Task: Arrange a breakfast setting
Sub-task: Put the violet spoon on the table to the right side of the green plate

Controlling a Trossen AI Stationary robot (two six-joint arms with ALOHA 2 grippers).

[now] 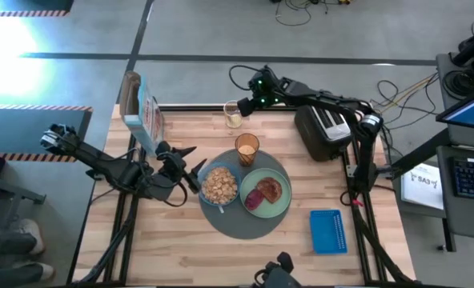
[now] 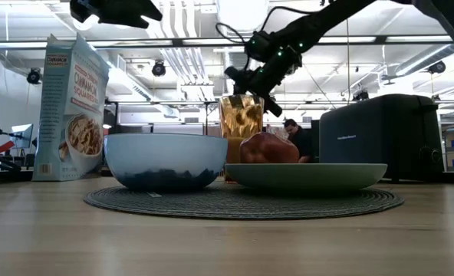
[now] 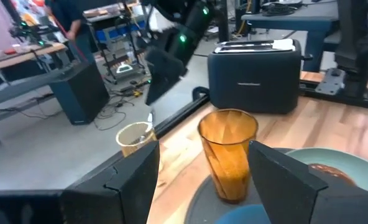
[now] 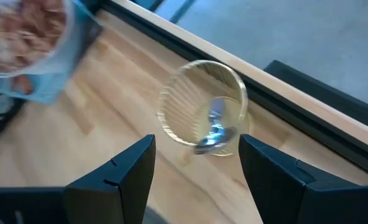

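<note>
Right arm reaches from the table's right side across the back edge, past the toaster [image 1: 325, 128]. The right gripper [image 1: 247, 102] hangs above a clear ribbed glass [image 4: 202, 107] at the table's far edge, fingers spread, touching nothing. A small spoon [image 4: 215, 127] stands inside that glass.

Left arm is raised high over the table's left side. The left gripper [image 1: 187, 164] is well above and to the left of the small blue bowl [image 1: 219, 186], fingers apart and empty, pointing toward the amber tumbler [image 3: 228, 152].

Round dark-grey mat [image 1: 245, 228] sits mid-table. On it: bowl with brown cereal [image 1: 218, 184] at left, pale-green plate [image 1: 279, 206] at right carrying toast slice [image 1: 270, 189] and red fruit [image 1: 253, 198], tumbler at the mat's back edge.

Cereal box [image 2: 72, 107] stands upright at back left; blue basket [image 1: 327, 230] front right.
</note>
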